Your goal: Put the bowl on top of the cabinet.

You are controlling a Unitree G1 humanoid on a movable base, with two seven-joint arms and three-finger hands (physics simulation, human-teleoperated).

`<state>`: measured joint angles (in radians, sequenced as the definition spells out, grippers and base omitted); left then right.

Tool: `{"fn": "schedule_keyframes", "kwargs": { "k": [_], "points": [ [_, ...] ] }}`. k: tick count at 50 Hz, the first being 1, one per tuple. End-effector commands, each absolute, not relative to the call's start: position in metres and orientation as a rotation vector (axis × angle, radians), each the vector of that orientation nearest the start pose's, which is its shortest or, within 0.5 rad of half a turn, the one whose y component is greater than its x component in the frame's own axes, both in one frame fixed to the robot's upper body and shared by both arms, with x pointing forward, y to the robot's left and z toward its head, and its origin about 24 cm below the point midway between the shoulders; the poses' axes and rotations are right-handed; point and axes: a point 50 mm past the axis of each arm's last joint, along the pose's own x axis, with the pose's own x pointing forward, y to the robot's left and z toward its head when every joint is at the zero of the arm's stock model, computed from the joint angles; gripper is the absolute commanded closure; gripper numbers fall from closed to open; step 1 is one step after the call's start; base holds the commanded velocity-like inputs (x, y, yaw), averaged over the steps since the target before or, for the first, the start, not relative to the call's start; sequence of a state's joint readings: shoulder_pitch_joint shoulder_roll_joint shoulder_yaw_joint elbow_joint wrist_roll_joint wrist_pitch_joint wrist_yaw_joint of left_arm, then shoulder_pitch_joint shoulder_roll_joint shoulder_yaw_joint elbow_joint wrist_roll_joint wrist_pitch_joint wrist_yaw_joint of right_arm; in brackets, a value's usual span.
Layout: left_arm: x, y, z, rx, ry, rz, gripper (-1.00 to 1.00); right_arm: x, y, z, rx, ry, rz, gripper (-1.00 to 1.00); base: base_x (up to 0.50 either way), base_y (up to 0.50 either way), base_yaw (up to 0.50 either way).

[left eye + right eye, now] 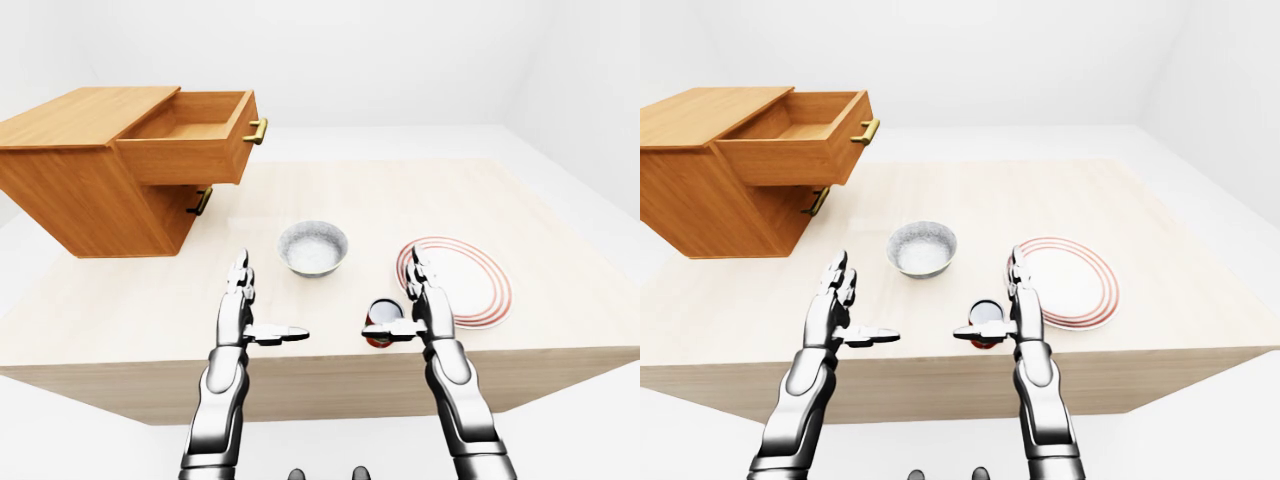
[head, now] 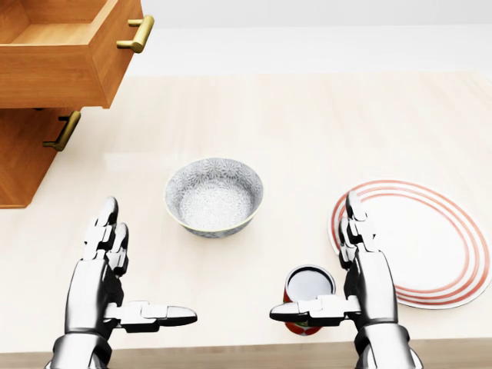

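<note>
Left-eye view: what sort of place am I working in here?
Likely a bare simulated test room, not a real kitchen: blank white walls and floor, one light wooden table carrying a wooden cabinet with its top drawer open, a patterned bowl, a red-ringed plate and a red cup.

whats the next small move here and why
Probably bring both hands up the head view toward the bowl, one to each side of it. The left hand and right hand are open and empty, lower in the view than the bowl, which sits untouched on the table. The red cup stands by the right hand's thumb, so lift clear of it first.
</note>
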<state>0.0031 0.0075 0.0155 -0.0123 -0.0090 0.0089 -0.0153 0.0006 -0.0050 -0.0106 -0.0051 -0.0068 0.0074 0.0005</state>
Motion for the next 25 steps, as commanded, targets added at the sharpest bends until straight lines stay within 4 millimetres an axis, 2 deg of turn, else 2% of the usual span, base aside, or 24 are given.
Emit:
{"fn": "schedule_keyframes", "kwargs": {
  "k": [1, 25],
  "points": [
    [0.252, 0.1614, 0.0461, -0.004, -0.004, 0.007, -1.0, 0.2532, -0.1575, 0.0425, -0.045, 0.01, -0.036, -1.0, 0.0, 0.0, 0.0],
    [0.2447, 0.1592, 0.0541, -0.004, -0.014, 0.002, -1.0, 0.2499, -0.1551, 0.0459, -0.077, 0.015, -0.06, -1.0, 0.0, 0.0, 0.0]
  ]
}}
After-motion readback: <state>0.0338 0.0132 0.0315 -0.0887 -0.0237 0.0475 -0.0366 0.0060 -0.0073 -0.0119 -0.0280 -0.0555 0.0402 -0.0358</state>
